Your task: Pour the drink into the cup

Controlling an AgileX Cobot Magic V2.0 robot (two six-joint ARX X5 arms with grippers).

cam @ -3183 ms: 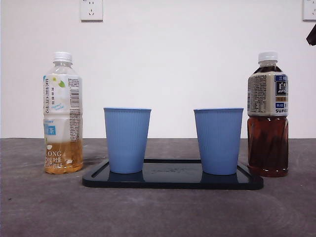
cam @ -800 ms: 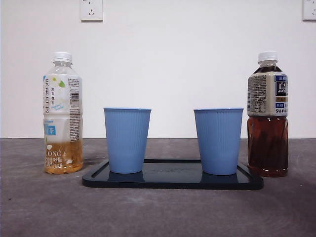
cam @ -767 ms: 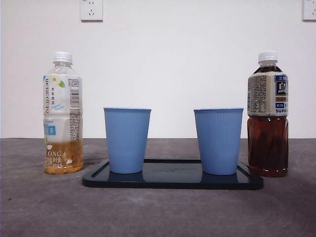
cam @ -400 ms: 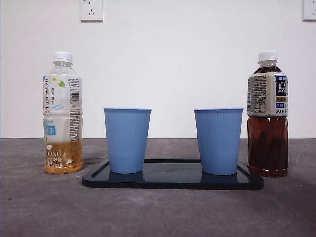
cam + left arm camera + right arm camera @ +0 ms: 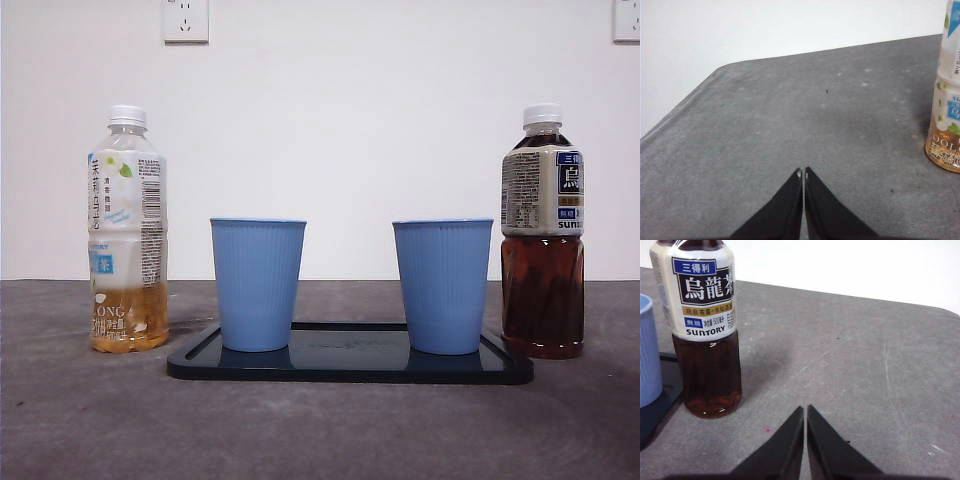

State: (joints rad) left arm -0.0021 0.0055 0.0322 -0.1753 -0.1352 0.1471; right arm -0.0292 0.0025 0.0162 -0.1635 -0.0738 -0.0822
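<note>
Cups are seen in the front view: a left cup [image 5: 258, 284] and a right cup [image 5: 442, 285], both blue, both upright on a black tray [image 5: 350, 369] on the grey table [image 5: 320, 430]. A pale bottle [image 5: 127, 231], holding a little amber drink, is stood apart from the tray on one side. A dark bottle [image 5: 542, 233], nearly full, is stood just beside the tray's other end. Both bottles are capped.

Left wrist view: the left gripper [image 5: 803, 172] is held closed over bare table [image 5: 790, 125], with nothing gripped; the pale bottle [image 5: 946, 95] is seen nearby.

Right wrist view: the right gripper [image 5: 805, 410] is likewise closed on nothing, near the dark bottle [image 5: 702, 325]. The right cup [image 5: 649, 352] and tray [image 5: 655, 410] are seen beyond it.
</note>
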